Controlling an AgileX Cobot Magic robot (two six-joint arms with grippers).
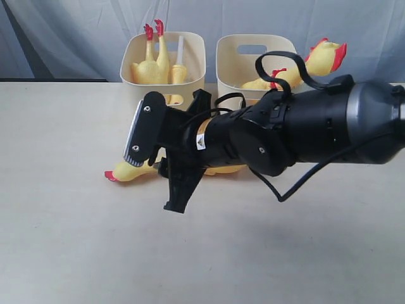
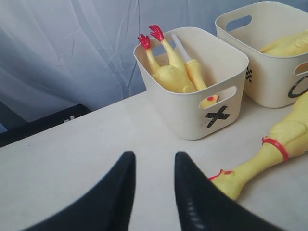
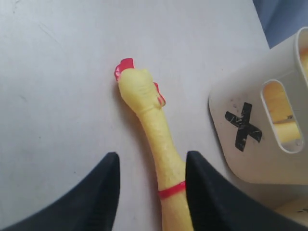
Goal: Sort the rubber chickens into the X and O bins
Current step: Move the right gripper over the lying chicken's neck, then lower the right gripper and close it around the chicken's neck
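Right tool (image 3: 153, 156) half-open above chicken (image 3: 143, 94)

Two bins stand side by side at the back of the table (image 1: 63, 240) — the X bin (image 1: 128, 63) left, the O bin (image 1: 229, 66) right. One rubber chicken (image 1: 150, 66) stands in the X bin, feet up. A second chicken (image 1: 323, 58) lies in the O bin, head over its right rim. A third chicken (image 1: 133, 170) lies before the X bin, head leftward — the right gripper (image 3: 151, 156) hovers above it.
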